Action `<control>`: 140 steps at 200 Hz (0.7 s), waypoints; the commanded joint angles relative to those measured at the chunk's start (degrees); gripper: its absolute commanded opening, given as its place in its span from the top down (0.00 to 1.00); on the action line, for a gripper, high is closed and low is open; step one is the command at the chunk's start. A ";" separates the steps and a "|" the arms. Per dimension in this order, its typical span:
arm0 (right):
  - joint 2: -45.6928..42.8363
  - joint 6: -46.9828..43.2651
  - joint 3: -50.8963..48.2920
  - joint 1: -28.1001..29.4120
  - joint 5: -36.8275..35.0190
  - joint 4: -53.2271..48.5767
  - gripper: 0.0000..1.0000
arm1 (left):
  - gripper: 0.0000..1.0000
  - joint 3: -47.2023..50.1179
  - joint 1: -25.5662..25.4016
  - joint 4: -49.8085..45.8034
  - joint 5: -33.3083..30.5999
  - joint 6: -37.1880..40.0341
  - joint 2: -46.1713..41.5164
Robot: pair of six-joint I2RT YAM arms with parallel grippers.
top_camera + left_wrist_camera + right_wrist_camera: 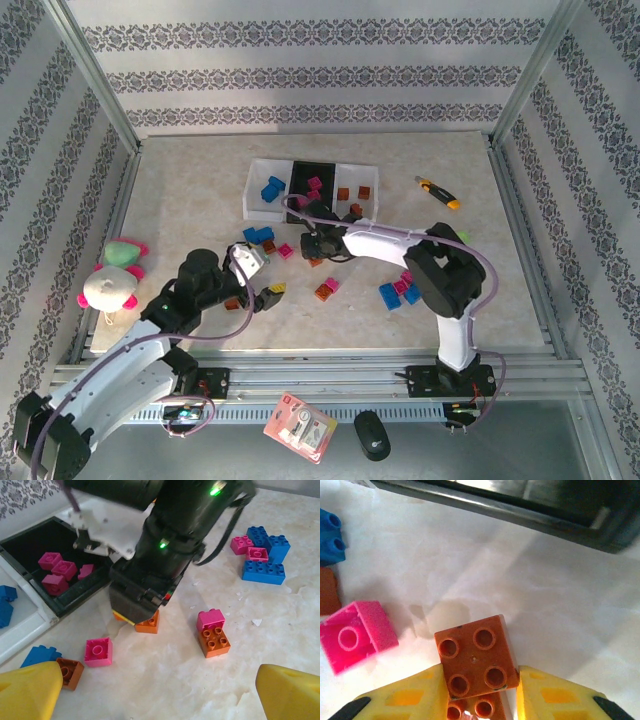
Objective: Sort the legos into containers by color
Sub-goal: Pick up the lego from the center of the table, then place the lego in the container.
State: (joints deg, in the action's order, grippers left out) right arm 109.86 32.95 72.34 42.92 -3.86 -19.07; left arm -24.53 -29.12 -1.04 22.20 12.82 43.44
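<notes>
Marbled table [200,180], walled on three sides. Three trays in a row at the far middle: left white tray [256,172] holds blue bricks [272,187], black tray [300,168] holds magenta bricks [315,185], right white tray [368,170] holds orange-brown bricks [355,192]. Plush toy [112,275] at the left edge. Red-and-white packet [300,425] on the near rail. Utility knife [438,192] to the right of the trays.

Left claw [265,288] spread wide, holding nothing, well above the table near the middle. Right claw [315,250] pinching an orange brick [476,655] just in front of the black tray, fingers [555,695] pressed to both sides of it.

Loose legos: blue-and-magenta cluster [398,292] beside the right arm, magenta-on-orange pair [327,290] mid-table, a few blue ones [260,237] near the left white tray, and a single magenta brick [357,635] just beside the pinched one, apart from it.
</notes>
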 commanded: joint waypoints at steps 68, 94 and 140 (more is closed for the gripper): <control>-10.78 -2.15 -2.60 -4.46 -3.15 -0.83 0.65 | 0.01 -0.51 0.38 12.08 1.17 -3.86 7.54; -12.84 -2.69 -2.29 -7.08 -4.08 -0.60 0.65 | 0.01 -0.42 0.34 12.22 0.65 -3.76 7.38; -10.20 -5.81 1.76 -13.85 -5.64 1.53 0.65 | 0.01 -0.58 0.27 14.94 1.49 -4.57 9.65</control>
State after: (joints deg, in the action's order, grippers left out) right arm 98.80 29.67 70.24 32.08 -6.96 -19.00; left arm -24.49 -29.12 9.78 22.28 9.45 51.86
